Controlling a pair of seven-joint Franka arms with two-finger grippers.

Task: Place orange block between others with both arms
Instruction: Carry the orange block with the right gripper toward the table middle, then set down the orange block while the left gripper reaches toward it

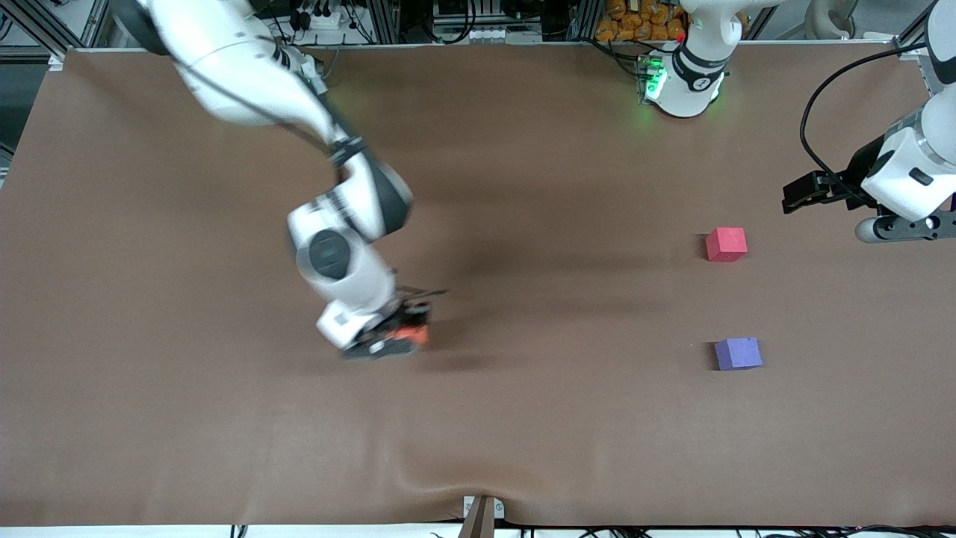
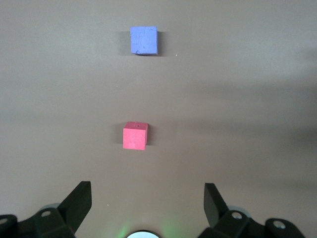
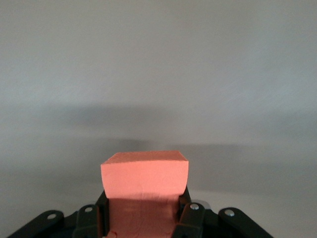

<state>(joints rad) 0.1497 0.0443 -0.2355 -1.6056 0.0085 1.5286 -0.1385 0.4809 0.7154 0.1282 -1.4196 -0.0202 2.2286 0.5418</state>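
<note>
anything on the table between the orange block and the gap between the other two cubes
Nothing visible. The right gripper has its jaws shut on the orange block; only bare table lies toward the gap between the red-pink cube and purple-blue cube.

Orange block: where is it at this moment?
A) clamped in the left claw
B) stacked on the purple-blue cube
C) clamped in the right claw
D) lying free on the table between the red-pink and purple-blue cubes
C: the right wrist view shows the orange block squeezed between the fingers of the right claw, while the left claw hangs open and empty.
</note>
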